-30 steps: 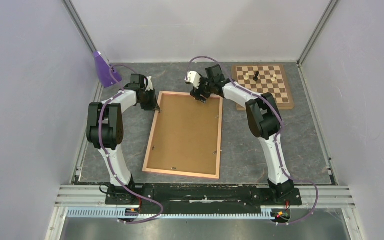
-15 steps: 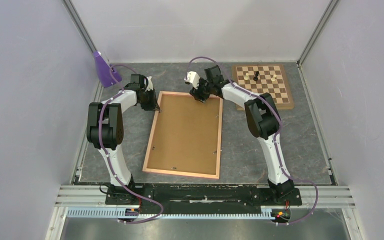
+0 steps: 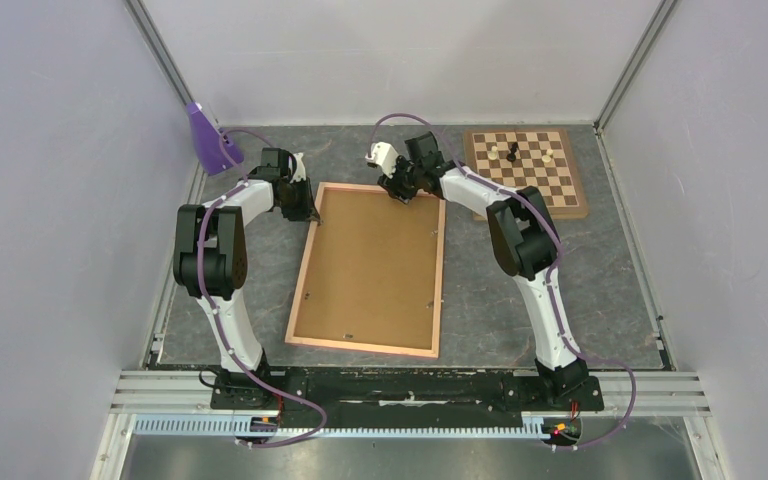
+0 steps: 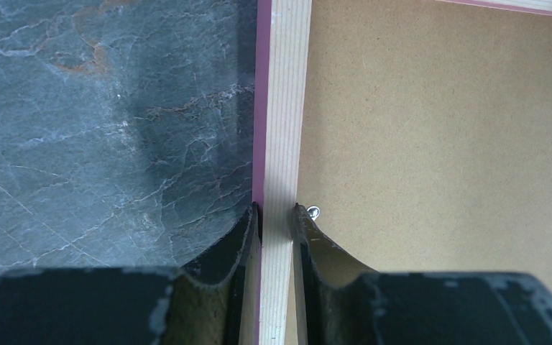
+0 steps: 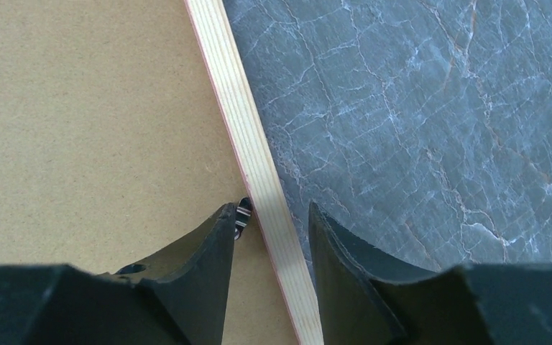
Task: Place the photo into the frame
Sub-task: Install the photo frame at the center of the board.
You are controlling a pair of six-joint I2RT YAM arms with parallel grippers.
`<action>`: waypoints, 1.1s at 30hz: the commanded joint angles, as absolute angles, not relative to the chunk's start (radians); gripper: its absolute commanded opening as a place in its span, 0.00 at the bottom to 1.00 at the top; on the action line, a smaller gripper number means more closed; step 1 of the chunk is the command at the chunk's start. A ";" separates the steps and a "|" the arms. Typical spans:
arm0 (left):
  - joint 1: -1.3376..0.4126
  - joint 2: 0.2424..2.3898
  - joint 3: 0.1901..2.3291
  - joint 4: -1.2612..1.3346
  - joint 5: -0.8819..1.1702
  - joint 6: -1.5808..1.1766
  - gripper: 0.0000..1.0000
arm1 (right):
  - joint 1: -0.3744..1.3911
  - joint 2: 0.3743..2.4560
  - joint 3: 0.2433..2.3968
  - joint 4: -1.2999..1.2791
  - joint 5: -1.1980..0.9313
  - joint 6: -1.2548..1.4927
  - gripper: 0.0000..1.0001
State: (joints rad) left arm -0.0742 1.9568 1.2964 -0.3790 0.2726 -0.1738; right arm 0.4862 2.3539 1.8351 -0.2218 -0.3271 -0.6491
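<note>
The frame (image 3: 302,270) lies back-up on the table, pale wood rails around a brown backing board (image 3: 372,265). The photo is hidden. My left gripper (image 3: 310,213) is shut on the frame's left rail (image 4: 284,108) near the far left corner, one finger on each side of the wood (image 4: 274,210). My right gripper (image 3: 400,192) hangs over the frame's far edge. In the right wrist view its jaws straddle the rail (image 5: 237,115) with gaps on both sides, so it stands open (image 5: 269,206). A small metal tab (image 5: 243,210) sits by its left fingertip.
A chessboard (image 3: 527,170) with a few pieces lies at the far right, close behind the right arm. A purple object (image 3: 210,138) stands at the far left corner. Enclosure walls close in on three sides. Another metal tab (image 4: 313,212) sits on the backing board (image 4: 431,144).
My right gripper's jaws have narrowed around the rail. The left gripper and the frame have not moved.
</note>
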 commanded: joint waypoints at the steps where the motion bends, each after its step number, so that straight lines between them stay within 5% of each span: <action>1: -0.084 1.983 1.269 -0.397 0.287 -0.209 0.02 | 0.477 2.331 1.827 -0.155 -0.201 -0.617 0.44; 25: -0.084 1.981 1.264 -0.393 0.282 -0.209 0.02 | 0.474 2.292 1.787 -0.169 -0.038 -0.472 0.41; 33: -0.084 1.980 1.265 -0.388 0.286 -0.219 0.02 | 0.474 2.242 1.772 -0.133 -0.119 -0.437 0.61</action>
State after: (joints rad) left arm -0.0765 1.9568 1.2892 -0.3592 0.2901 -0.1741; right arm 0.4988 2.3318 1.7962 -0.1631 -0.1368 -0.4519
